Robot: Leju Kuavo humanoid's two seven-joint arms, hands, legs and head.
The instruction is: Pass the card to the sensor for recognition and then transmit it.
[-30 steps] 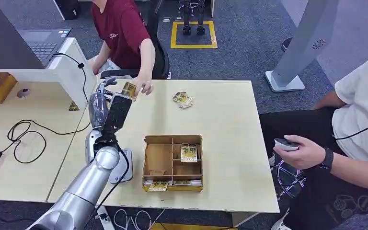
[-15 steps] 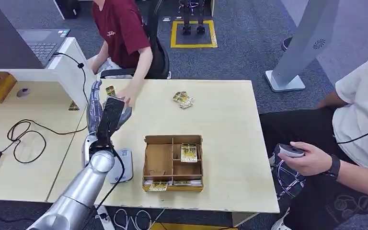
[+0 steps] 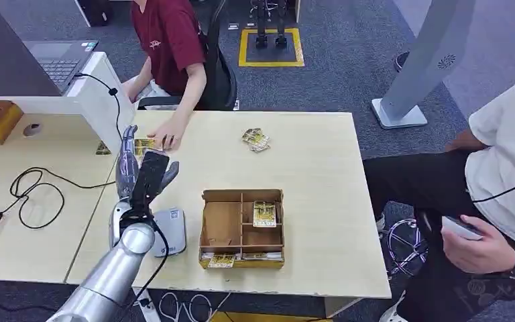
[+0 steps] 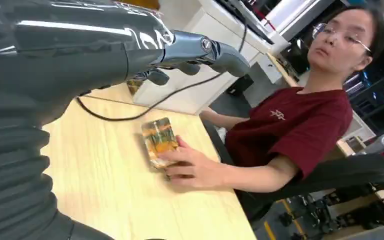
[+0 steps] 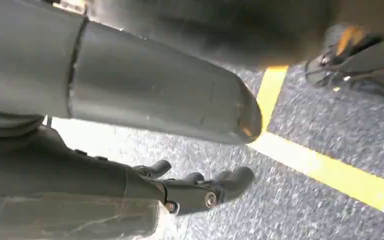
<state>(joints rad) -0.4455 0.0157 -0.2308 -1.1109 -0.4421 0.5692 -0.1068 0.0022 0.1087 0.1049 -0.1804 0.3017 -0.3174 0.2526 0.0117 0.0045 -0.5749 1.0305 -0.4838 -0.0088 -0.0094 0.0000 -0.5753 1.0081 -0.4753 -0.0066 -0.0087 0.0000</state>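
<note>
- Left hand (image 3: 149,176) hovers over the bench (image 3: 308,174) near its left edge, fingers apart and holding nothing, its palm toward the far left corner.
- Card (image 3: 145,144) lies flat at that far left corner, just beyond the left hand; in the left wrist view a person's hand (image 4: 192,167) rests on it, pressing it to the wood.
- Best judgement for this step: leave the card with the person and draw the open left hand back toward the near left, since the card has just been handed over.
- Sensor (image 3: 167,231), the pale flat pad at the bench's near left edge, sits under the forearm, and only the empty hand should travel back toward the near edge.
- Box (image 3: 243,228) with compartments stands mid-bench, right of the sensor; keep the sweep clear of its wall.
- Right hand (image 5: 200,190) hangs over the floor, fingers loosely apart and holding nothing.
</note>
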